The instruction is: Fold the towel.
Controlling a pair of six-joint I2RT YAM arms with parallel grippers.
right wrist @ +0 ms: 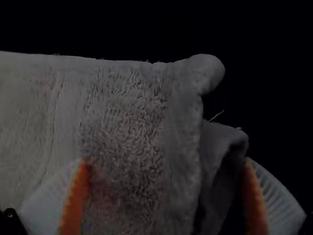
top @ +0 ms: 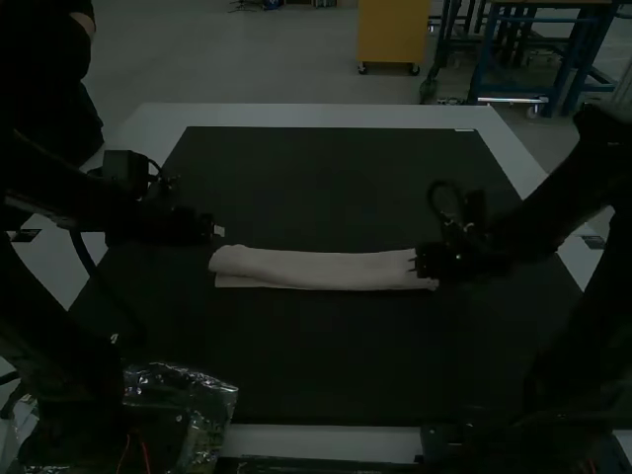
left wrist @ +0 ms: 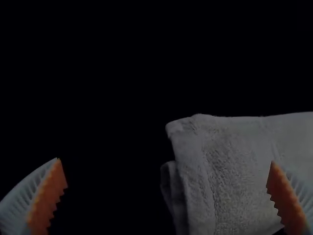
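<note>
I've got the towel (top: 316, 270) lying crosswise in a long strip on the dark tabletop (top: 316, 365); my right gripper (top: 415, 263), open, is over its right end, nearer than the spread left gripper (top: 214, 230).

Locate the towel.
In the high view, the towel lies folded across the middle of the dark mat, its right end by the right end effector.
</note>
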